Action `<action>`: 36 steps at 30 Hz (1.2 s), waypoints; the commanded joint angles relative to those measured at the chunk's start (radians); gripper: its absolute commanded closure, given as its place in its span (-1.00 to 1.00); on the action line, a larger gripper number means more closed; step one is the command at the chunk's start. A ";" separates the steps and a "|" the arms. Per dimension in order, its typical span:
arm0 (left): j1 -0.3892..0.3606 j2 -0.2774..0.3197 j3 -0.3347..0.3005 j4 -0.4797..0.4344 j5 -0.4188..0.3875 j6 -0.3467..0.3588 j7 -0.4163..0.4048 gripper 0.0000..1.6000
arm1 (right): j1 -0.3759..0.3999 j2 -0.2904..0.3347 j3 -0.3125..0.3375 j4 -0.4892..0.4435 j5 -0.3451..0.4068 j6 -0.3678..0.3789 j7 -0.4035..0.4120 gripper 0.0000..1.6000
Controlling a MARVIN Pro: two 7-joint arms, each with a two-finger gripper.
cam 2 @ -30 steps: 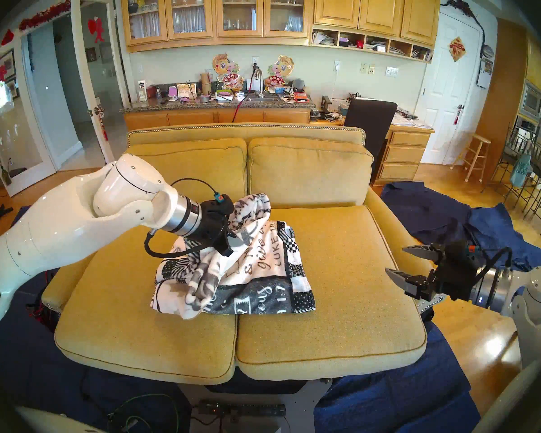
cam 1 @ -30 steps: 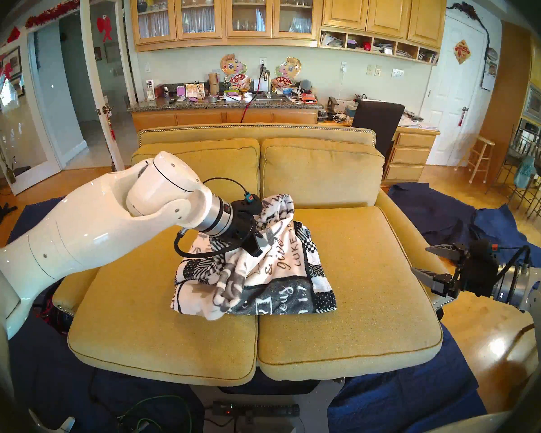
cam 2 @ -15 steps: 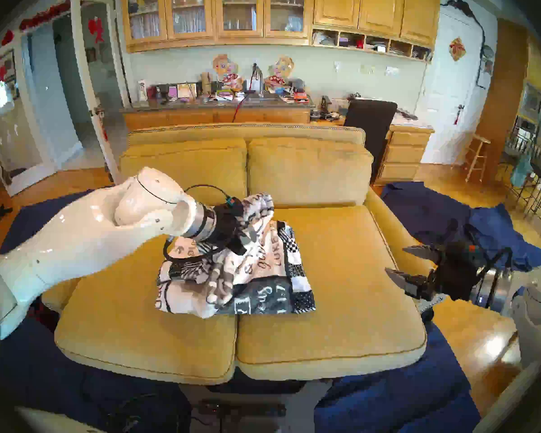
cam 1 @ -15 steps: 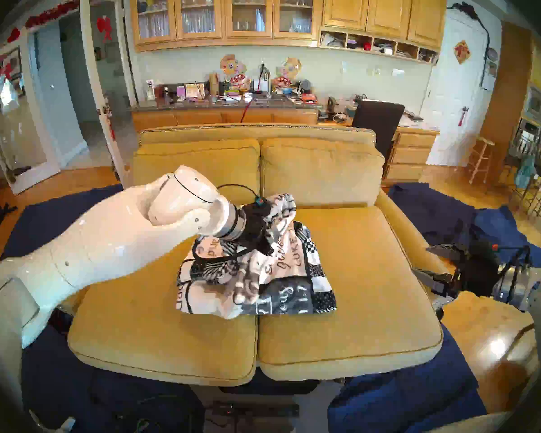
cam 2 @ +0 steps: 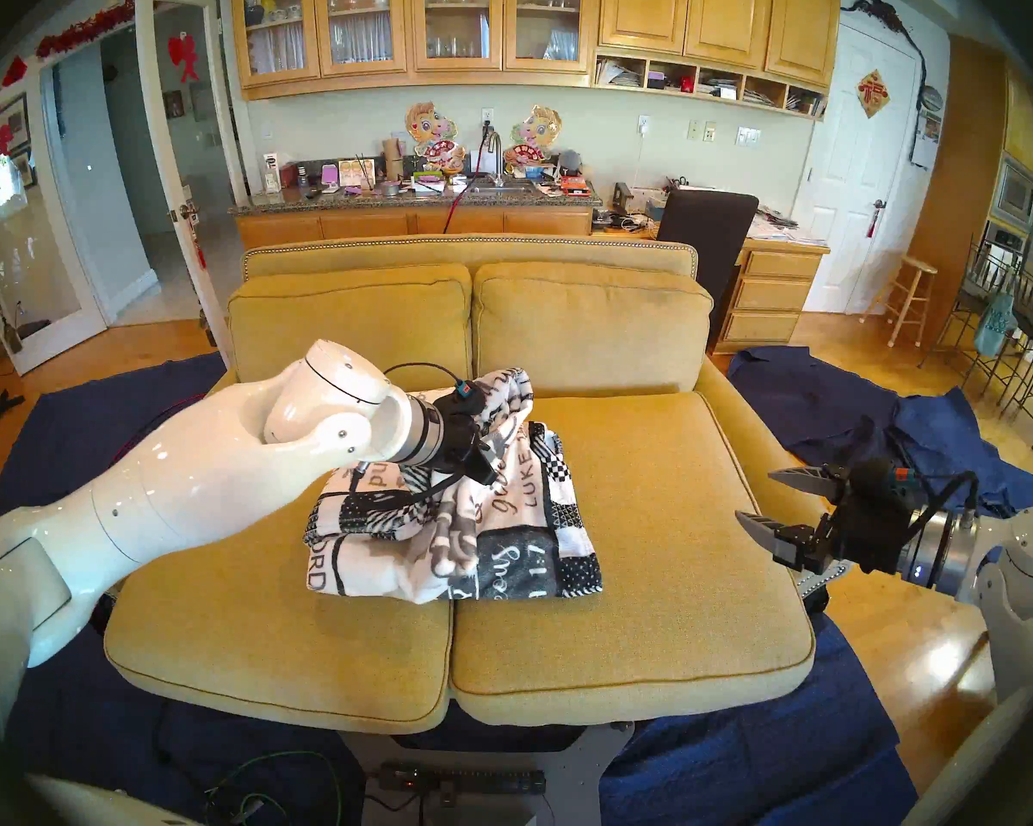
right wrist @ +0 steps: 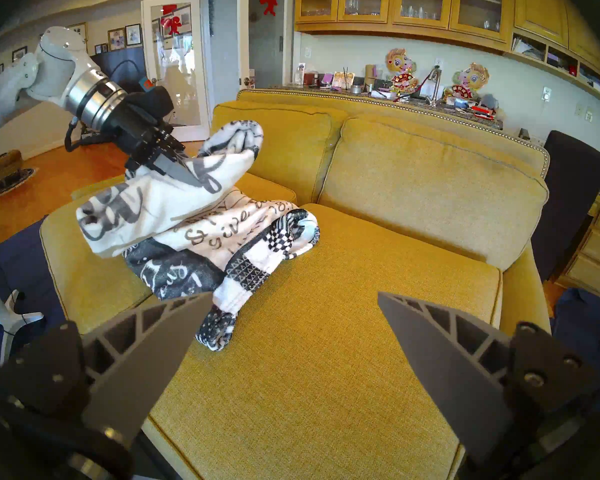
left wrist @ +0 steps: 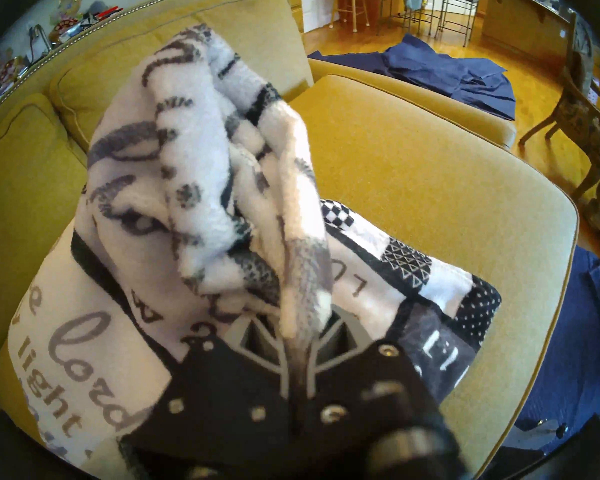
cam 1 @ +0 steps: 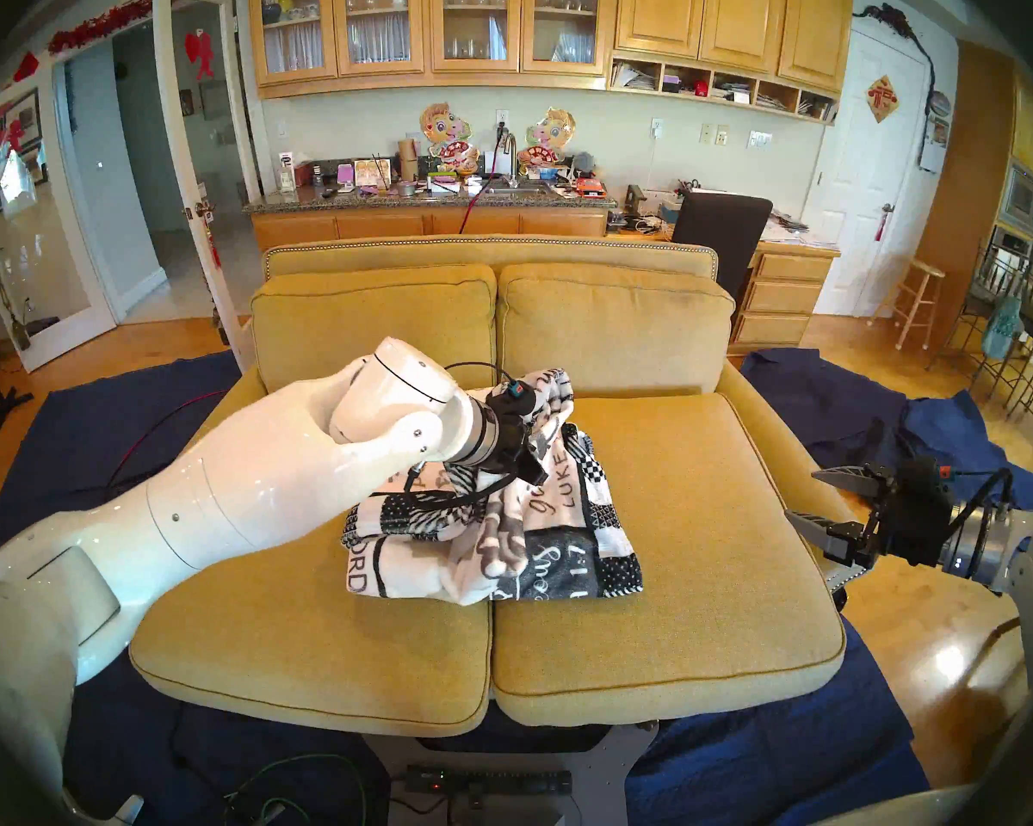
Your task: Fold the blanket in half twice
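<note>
The blanket (cam 1: pixel 568 544) (cam 2: pixel 520 544) lies bunched in layers across the middle of the yellow sofa's seat cushions (cam 1: pixel 693 509). It is white fleece with black lettering and a checked border. My left gripper (cam 1: pixel 532 449) (left wrist: pixel 291 334) is shut on a raised fold of the blanket (left wrist: pixel 194 150), which it holds above the pile's back half. From the right wrist view its fingers (right wrist: pixel 184 171) press into the cloth (right wrist: pixel 222 226). My right gripper (cam 1: pixel 800 496) (cam 2: pixel 752 496) (right wrist: pixel 295 294) hovers open over the sofa's right arm, apart from the blanket, with nothing in it.
Back cushions (cam 1: pixel 615 330) rise just behind the lifted fold. Navy cloths (cam 1: pixel 860 401) cover the floor right of the sofa and in front of it. A power strip and cables (cam 1: pixel 490 783) lie on the floor below the front edge. A dark chair (cam 1: pixel 723 235) stands behind the sofa.
My left arm has swung right and lower, carrying the held fold over the pile. The blanket's left part has settled flatter. The right arm has not moved.
</note>
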 commanded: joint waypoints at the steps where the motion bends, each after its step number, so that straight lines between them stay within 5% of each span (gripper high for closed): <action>1: 0.015 -0.103 -0.046 0.005 -0.029 -0.017 0.105 1.00 | 0.013 0.005 0.023 -0.006 0.003 -0.005 -0.002 -1.00; 36: 0.315 -0.422 -0.166 -0.007 -0.172 -0.148 0.774 1.00 | 0.013 0.003 0.034 -0.010 0.004 -0.005 0.000 -1.00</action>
